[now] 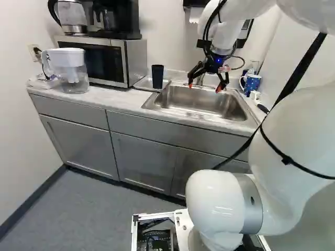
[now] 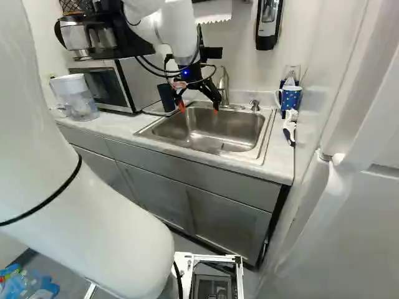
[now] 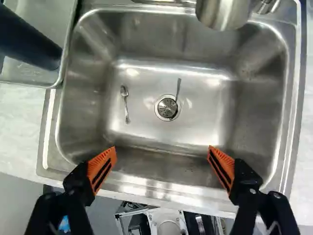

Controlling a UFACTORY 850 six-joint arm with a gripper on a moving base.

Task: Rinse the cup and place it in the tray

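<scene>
Gripper (image 1: 204,87) over the sink (image 3: 210,98), jaws released, spread wide, nothing between them. Dark tumbler (image 1: 157,77) upright in the metal tray (image 3: 29,73) beside the sink. Spoon (image 3: 125,105) on the basin floor, near the drain (image 3: 167,107).

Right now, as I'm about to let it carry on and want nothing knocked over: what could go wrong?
The tall dark cup stands upright in the tray beside the sink; a low sideways swing of the open claw might tip it. The faucet rises behind the sink, so a careless lift or turn could bump it. A thin utensil lies partly over the drain and may shift under running water.
</scene>
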